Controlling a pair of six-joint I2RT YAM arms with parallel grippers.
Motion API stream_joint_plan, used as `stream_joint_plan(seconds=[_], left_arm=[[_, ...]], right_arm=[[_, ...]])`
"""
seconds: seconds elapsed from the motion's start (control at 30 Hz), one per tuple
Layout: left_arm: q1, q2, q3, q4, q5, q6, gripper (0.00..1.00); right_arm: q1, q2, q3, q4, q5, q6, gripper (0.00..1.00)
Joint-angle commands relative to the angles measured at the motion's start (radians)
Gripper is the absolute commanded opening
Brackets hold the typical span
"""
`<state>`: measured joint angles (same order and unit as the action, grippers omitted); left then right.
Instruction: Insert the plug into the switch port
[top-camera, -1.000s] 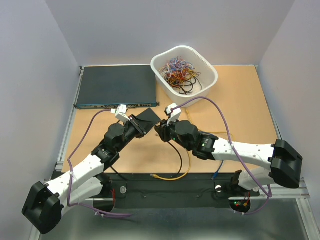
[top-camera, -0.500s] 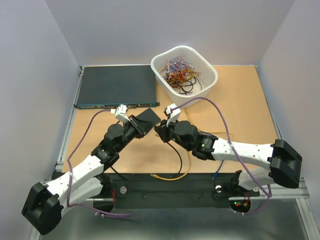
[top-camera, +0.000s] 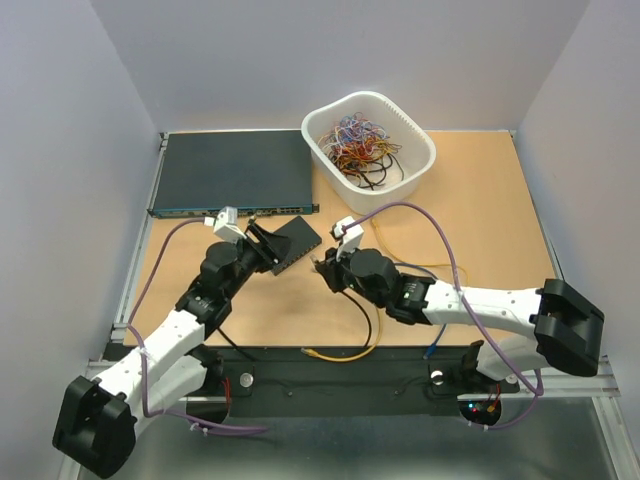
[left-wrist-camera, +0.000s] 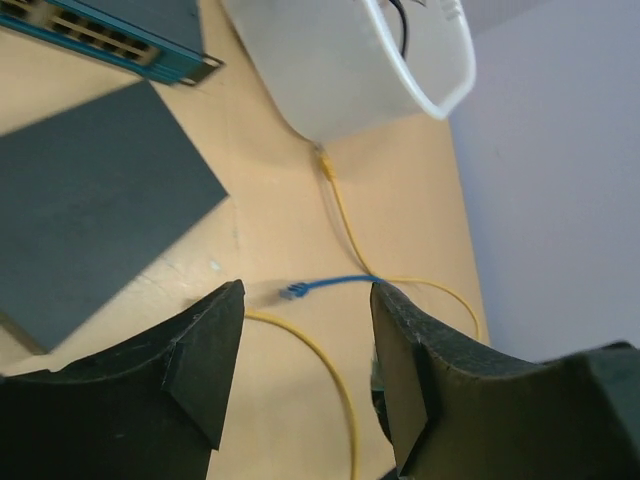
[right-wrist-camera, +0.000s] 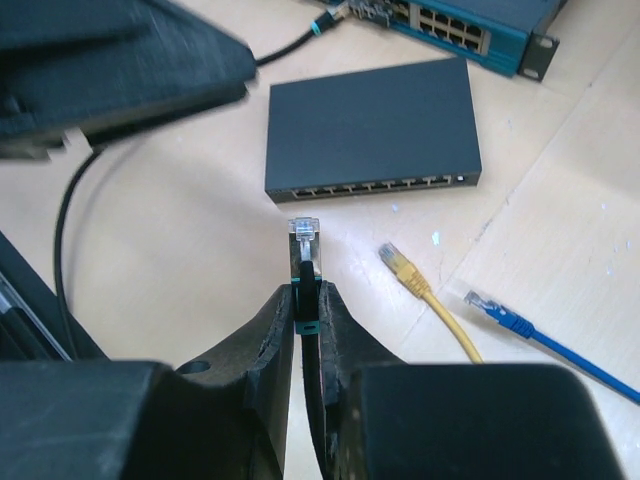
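Observation:
My right gripper (right-wrist-camera: 305, 298) is shut on the black cable just behind its clear plug (right-wrist-camera: 306, 234), which sticks out past the fingertips. The plug points at the row of switch ports (right-wrist-camera: 372, 186) along the near edge of the small flat black box (right-wrist-camera: 370, 120), a short gap away. In the top view the box (top-camera: 292, 243) lies on the table between both grippers, with the right gripper (top-camera: 323, 268) at its right. My left gripper (top-camera: 258, 242) is at the box's left edge. Its jaws (left-wrist-camera: 305, 320) are open and empty, with the box (left-wrist-camera: 90, 230) to their right.
A wide dark rack unit (top-camera: 230, 172) with a teal front strip lies at the back left. A white basket (top-camera: 368, 140) of tangled wires stands at the back. Loose yellow plug (right-wrist-camera: 400, 262) and blue plug (right-wrist-camera: 495, 308) lie to the right of the held plug.
The left gripper has opened; the small black box still lies flat. The left arm drew back to the left. The right gripper shifted slightly toward me.

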<state>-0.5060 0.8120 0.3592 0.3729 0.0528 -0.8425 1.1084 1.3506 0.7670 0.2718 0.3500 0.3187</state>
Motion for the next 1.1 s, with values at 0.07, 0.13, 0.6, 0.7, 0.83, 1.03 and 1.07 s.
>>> stream_joint_plan(seconds=[0.07, 0.13, 0.6, 0.7, 0.83, 1.03, 1.07], left_arm=[[0.159, 0.033, 0.017, 0.009, 0.042, 0.065, 0.64], [0.205, 0.091, 0.027, 0.043, 0.05, 0.068, 0.64], [0.345, 0.508, 0.19, 0.093, 0.036, 0.149, 0.63], [0.365, 0.576, 0.211, 0.115, 0.053, 0.174, 0.63], [0.374, 0.654, 0.247, 0.144, 0.073, 0.184, 0.61], [0.377, 0.737, 0.265, 0.176, 0.097, 0.2, 0.59], [0.377, 0.751, 0.264, 0.178, 0.102, 0.203, 0.59]], right_arm=[[0.008, 0.053, -0.009, 0.027, 0.007, 0.037, 0.0], [0.008, 0.09, -0.002, 0.014, 0.003, 0.045, 0.0], [0.008, 0.234, 0.058, -0.049, -0.032, 0.079, 0.0], [0.008, 0.277, 0.084, -0.055, -0.032, 0.079, 0.0], [0.01, 0.324, 0.121, -0.066, -0.032, 0.082, 0.01], [0.007, 0.384, 0.184, -0.075, -0.005, 0.072, 0.01], [0.007, 0.403, 0.196, -0.074, -0.002, 0.071, 0.0]])
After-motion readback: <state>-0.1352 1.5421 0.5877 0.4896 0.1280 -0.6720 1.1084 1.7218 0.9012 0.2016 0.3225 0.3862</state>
